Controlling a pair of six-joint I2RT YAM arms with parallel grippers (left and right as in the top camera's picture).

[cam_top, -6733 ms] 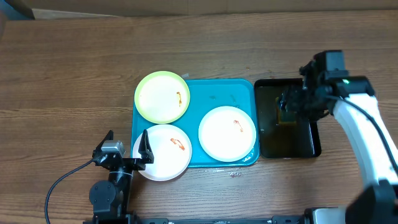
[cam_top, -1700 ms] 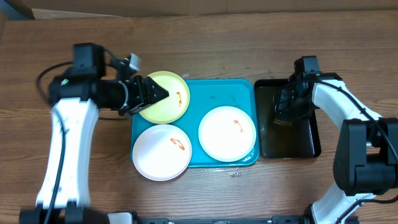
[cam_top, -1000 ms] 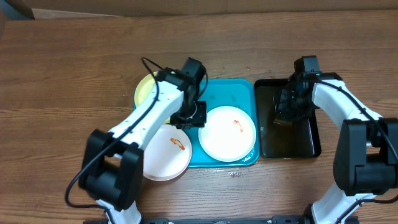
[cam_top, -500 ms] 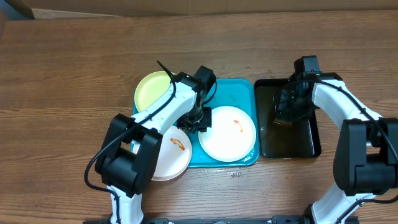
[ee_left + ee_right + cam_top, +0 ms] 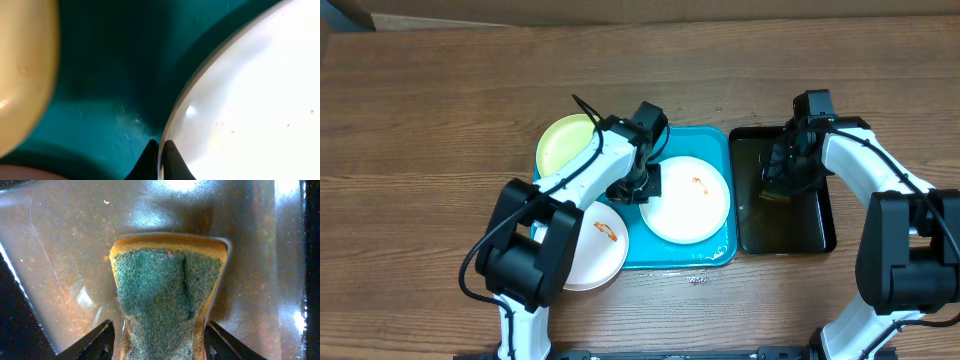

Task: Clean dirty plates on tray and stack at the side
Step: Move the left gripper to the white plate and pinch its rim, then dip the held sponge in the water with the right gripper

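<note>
Where its tips meet, the left tool (image 5: 160, 150) is pressed together on the rim of a round white plate (image 5: 250, 100) over the turquoise rectangular plastic tray (image 5: 100, 75). A lime green plate (image 5: 560, 143) lies just beside it. The right tool (image 5: 160, 340) pinches a green-faced yellow sponge (image 5: 165, 285) above a black tray (image 5: 810, 232).

Green-faced yellow sponge (image 5: 167, 297) in a wet, narrow black tray (image 5: 792, 228) on a brown wooden table (image 5: 420, 120)

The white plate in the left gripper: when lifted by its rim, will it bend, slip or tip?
Probably stiff: the white plate looks unbent where the left gripper pinches its rim. Its glossy surface may slip, and held at one edge it may tilt.
</note>
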